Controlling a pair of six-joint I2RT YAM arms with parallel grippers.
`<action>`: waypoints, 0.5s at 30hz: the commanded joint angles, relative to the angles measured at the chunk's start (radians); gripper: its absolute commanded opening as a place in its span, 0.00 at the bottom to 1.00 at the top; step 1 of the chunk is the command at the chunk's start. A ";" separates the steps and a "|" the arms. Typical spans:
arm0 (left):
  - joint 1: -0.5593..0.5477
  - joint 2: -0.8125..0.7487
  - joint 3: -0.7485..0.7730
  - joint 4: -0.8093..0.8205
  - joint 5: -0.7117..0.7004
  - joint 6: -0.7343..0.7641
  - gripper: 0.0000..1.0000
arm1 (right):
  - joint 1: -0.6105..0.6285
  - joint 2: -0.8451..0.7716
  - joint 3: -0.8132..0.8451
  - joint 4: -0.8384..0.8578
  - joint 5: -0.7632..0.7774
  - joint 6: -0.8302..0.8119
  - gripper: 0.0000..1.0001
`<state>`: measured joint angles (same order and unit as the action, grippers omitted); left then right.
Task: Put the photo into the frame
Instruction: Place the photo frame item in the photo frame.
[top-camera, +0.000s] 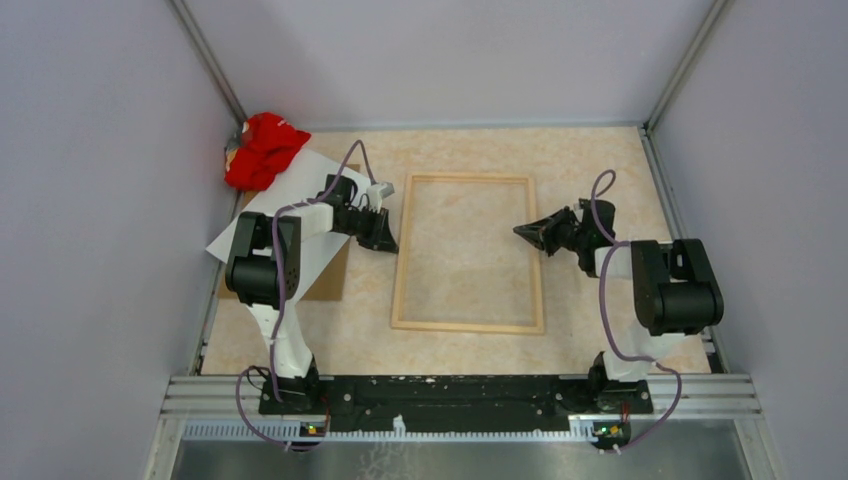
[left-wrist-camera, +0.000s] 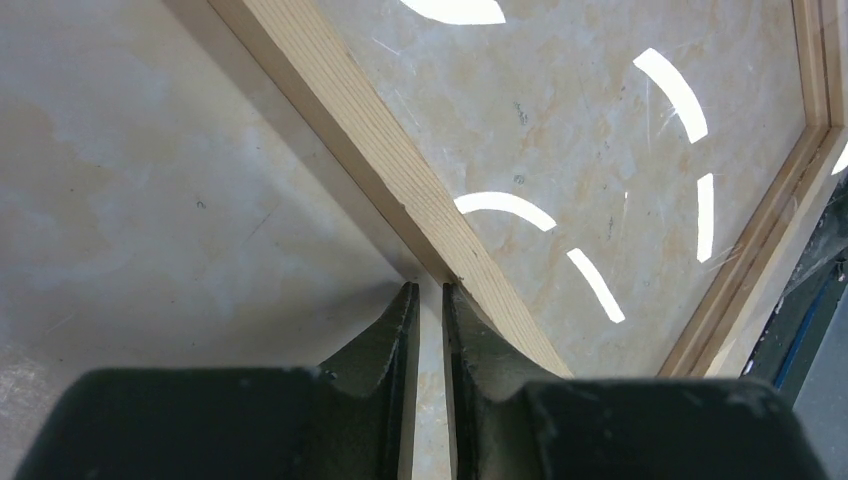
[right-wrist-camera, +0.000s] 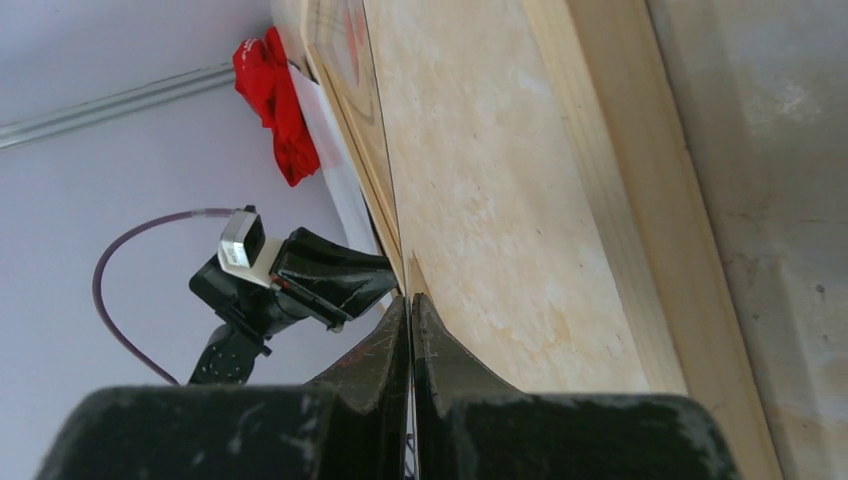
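The light wood frame (top-camera: 403, 262) lies flat at the table's middle, with a clear pane inside it that reflects lights in the left wrist view (left-wrist-camera: 380, 150). The photo (top-camera: 295, 180) lies whitish back up at the far left, partly under my left arm. My left gripper (top-camera: 388, 243) is low on the table, its nearly closed tips (left-wrist-camera: 430, 290) against the outer edge of the frame's left rail, holding nothing. My right gripper (top-camera: 520, 231) is shut and empty, its tips (right-wrist-camera: 410, 300) at the frame's right rail (right-wrist-camera: 620, 200), pointing left across the pane.
A flat brown backing board (top-camera: 325, 280) lies under the photo's near edge. A red cloth (top-camera: 262, 150) sits in the far-left corner and also shows in the right wrist view (right-wrist-camera: 275, 100). Walls close in the table on three sides.
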<state>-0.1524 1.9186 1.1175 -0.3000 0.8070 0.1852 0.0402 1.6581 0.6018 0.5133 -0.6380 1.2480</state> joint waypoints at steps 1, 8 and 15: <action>-0.019 -0.014 -0.007 0.009 0.041 0.014 0.20 | -0.001 0.026 -0.013 0.049 -0.049 0.025 0.00; -0.027 -0.010 -0.005 0.009 0.042 0.014 0.20 | 0.012 -0.017 0.000 0.028 -0.057 0.044 0.00; -0.030 -0.014 -0.004 0.009 0.043 0.014 0.19 | 0.082 -0.102 0.060 -0.049 0.001 0.072 0.00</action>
<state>-0.1574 1.9186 1.1175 -0.3000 0.8024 0.1856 0.0566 1.6260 0.6075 0.4854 -0.6411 1.2934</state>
